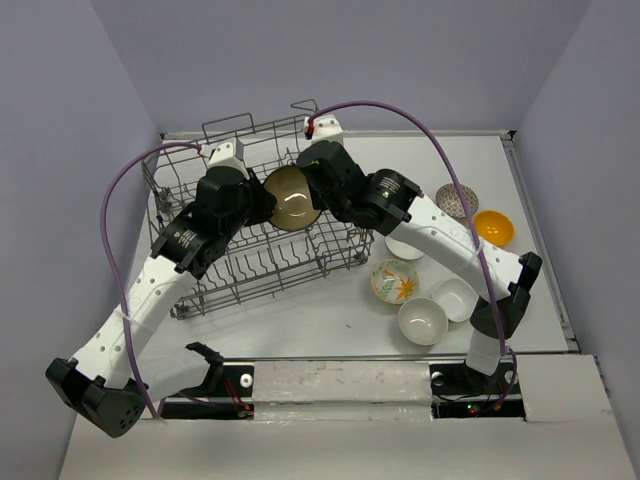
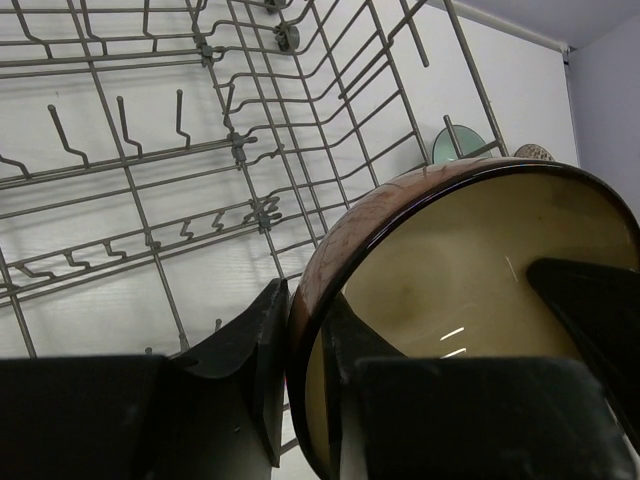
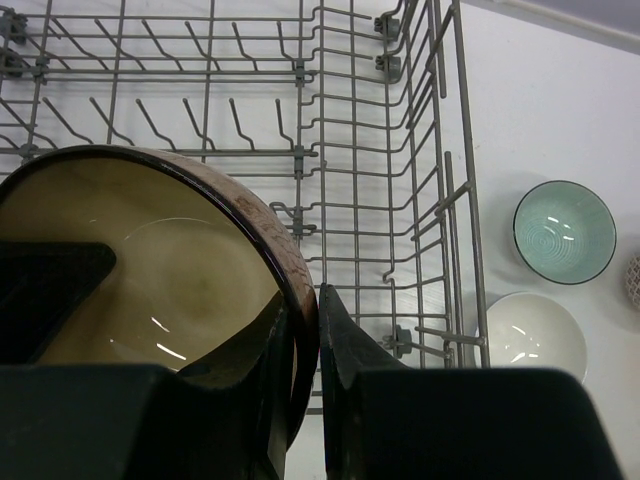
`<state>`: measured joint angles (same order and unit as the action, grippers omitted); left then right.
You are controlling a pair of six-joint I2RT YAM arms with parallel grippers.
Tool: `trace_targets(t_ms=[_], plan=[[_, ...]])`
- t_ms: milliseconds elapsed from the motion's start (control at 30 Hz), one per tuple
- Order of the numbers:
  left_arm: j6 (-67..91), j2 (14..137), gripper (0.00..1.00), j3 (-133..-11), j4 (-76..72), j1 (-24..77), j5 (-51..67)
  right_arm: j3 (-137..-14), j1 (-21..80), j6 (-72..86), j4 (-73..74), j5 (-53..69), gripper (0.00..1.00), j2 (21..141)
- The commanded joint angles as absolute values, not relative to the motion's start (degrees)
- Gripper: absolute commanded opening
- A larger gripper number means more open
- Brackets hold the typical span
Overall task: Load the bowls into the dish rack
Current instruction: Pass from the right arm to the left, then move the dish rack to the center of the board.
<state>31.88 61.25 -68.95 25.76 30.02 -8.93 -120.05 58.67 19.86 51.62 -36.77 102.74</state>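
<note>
Glossy glazed ceramic brown bowl (image 1: 291, 197), smooth tan-brown inside; grey metal wire dish rack (image 1: 250, 265); matt white table (image 1: 330, 320)

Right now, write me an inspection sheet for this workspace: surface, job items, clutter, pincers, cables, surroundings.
Surface: white table, rack on the left, loose bowls on the right.
Job's things: dish rack, no bowl seen seated; brown bowl held above it; speckled bowl, orange bowl, floral bowl, round white bowl, squarish white bowl and teal bowl lie beside the rack.
Clutter: nothing seen.
Pincers: left pincer and right pincer both shut on the brown bowl's rim.
Cables: left purple cable and right purple cable arc above the arms.
Surroundings: plain grey walls.
</note>
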Motion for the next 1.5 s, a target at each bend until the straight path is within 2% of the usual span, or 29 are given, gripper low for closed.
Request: trace_targets(t_ms=[0,133,300,467,500,733,900,1133,1167,1300,1467], plan=[[32.7,60.9,0.0,-68.6,23.2,30.1,-9.8,-122.4,59.4,21.4,42.9,-38.3,0.01,101.2],[32.6,60.4,0.0,-68.8,23.1,30.3,-10.1,-122.3,59.9,21.1,42.9,-38.2,0.02,101.1],[32.6,59.2,0.0,-70.0,23.7,30.5,-11.2,-121.8,59.9,20.7,42.7,-38.0,0.24,100.4],[33.0,58.0,0.0,-70.8,24.4,30.5,-14.1,-121.3,59.9,19.9,42.4,-38.4,0.35,99.3],[33.1,57.5,0.0,-70.6,24.4,30.5,-14.6,-121.4,59.9,19.6,42.5,-38.7,0.44,99.2],[33.6,55.4,0.0,-70.0,24.2,30.5,-18.2,-120.9,59.9,19.3,43.4,-41.4,0.57,97.5],[33.6,55.4,0.0,-71.3,26.7,30.5,-24.1,-117.3,59.9,20.7,44.6,-46.0,0.62,92.6],[35.6,57.6,0.0,-75.4,33.3,29.8,-47.3,-103.8,59.9,24.3,44.9,-46.8,0.65,83.6],[36.1,58.0,0.0,-77.2,34.2,29.4,-52.1,-102.8,59.9,24.3,44.9,-48.6,0.66,83.3],[35.4,60.2,0.0,-80.6,34.7,27.8,-57.7,-102.1,59.9,22.9,45.3,-53.3,0.69,84.7],[32.4,63.1,0.0,-83.6,35.1,22.8,-63.2,-101.0,59.9,22.5,44.2,-51.6,0.71,86.6]])
